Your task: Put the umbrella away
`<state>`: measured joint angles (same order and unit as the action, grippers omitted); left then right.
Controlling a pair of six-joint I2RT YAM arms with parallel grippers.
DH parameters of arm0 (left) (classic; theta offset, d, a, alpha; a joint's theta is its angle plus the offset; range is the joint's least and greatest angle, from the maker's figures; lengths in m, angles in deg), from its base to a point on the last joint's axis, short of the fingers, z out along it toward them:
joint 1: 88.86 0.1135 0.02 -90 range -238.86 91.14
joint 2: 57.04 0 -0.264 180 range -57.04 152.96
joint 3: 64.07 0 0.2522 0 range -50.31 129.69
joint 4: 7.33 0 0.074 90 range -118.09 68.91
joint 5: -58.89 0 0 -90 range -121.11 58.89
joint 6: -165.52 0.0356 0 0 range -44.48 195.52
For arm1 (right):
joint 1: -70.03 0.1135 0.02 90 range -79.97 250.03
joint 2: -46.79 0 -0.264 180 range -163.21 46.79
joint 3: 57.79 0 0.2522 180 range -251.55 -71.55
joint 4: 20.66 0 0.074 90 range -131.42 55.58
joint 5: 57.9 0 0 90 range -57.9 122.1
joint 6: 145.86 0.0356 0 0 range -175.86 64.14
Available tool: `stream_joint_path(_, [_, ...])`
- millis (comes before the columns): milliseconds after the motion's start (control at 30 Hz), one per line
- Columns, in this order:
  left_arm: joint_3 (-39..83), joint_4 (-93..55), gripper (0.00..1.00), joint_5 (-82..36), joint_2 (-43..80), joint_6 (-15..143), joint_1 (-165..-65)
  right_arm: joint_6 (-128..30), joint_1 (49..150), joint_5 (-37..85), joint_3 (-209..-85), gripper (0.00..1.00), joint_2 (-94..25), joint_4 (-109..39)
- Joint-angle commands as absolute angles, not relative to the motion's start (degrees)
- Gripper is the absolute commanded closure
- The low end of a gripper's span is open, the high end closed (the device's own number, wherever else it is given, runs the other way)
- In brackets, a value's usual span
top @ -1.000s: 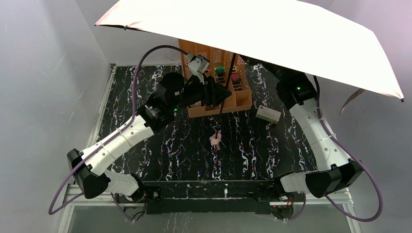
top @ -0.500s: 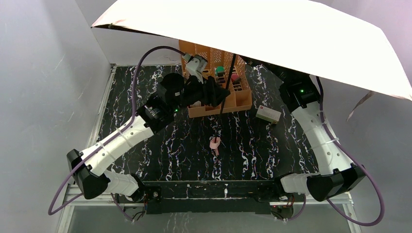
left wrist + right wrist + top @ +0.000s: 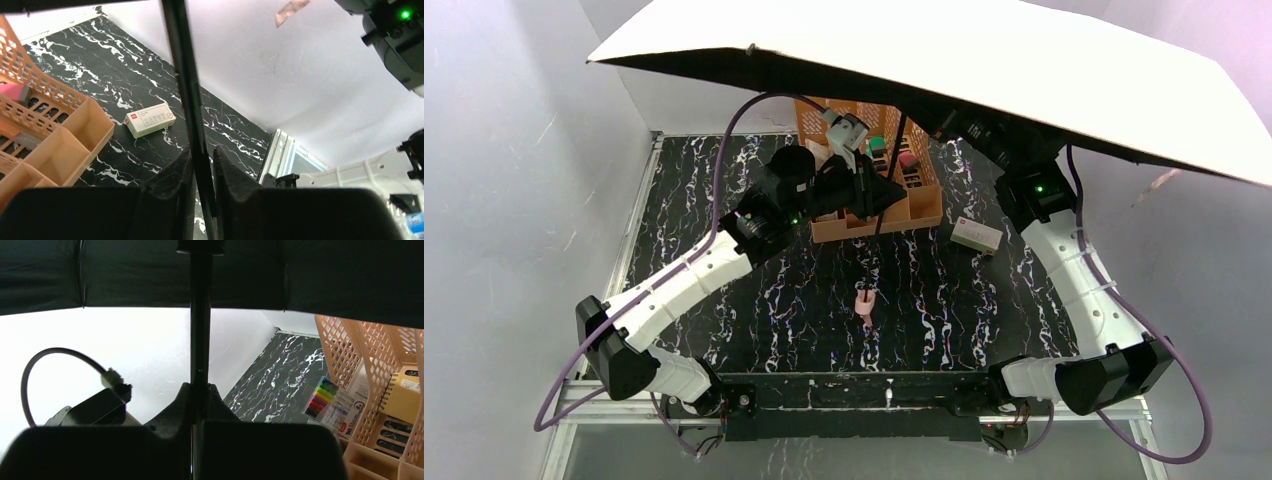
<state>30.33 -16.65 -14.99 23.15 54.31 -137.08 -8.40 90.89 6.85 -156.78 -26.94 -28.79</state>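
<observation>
Around umbrella shaft, left tool, right tool

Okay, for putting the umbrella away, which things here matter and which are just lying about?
Part of the job: umbrella, open; left gripper and right gripper, both shut on its shaft.
Just lying about: orange organiser, white box, marker set.
</observation>
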Motion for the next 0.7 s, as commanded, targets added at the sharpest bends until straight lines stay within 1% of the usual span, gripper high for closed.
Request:
stream_joint_path(0, [31.5, -14.1, 0.95, -14.1, 21.8, 54.4, -137.0, -7.6, 90.3, 6.2, -157.1, 1.0, -24.2, -22.1])
stream_joint_path(33, [31.3, -14.2, 1.0, -14.2, 21.7, 54.2, -137.0, -7.9, 90.3, 6.7, -157.1, 1.0, -24.1, -22.6])
stream_joint_path(233, [30.3, -13.9, 1.0, -15.9, 21.2, 52.5, -137.0, -10.2, 90.1, 9.4, -155.2, 1.0, -23.3, -25.1])
stream_joint_path(267, [29.9, -13.6, 1.0, -16.5, 21.1, 51.8, -137.0, -10.4, 90.1, 10.1, -154.4, 0.99, -22.9, -25.0])
stream_joint_path(367, [29.0, -12.9, 1.0, -18.0, 21.2, 49.8, -137.0, -10.2, 90.1, 12.1, -151.2, 0.81, -21.7, -23.7])
stream_joint_path(567, [27.0, -12.7, 1.0, -20.7, 21.8, 46.3, -137.0, -8.7, 89.9, 15.3, -144.8, 0.52, -20.3, -20.1])
stream_joint_path(667, [26.2, -12.7, 1.0, -22.6, 21.7, 45.0, -137.0, -8.8, 89.9, 16.1, -143.3, 0.44, -20.3, -19.1])
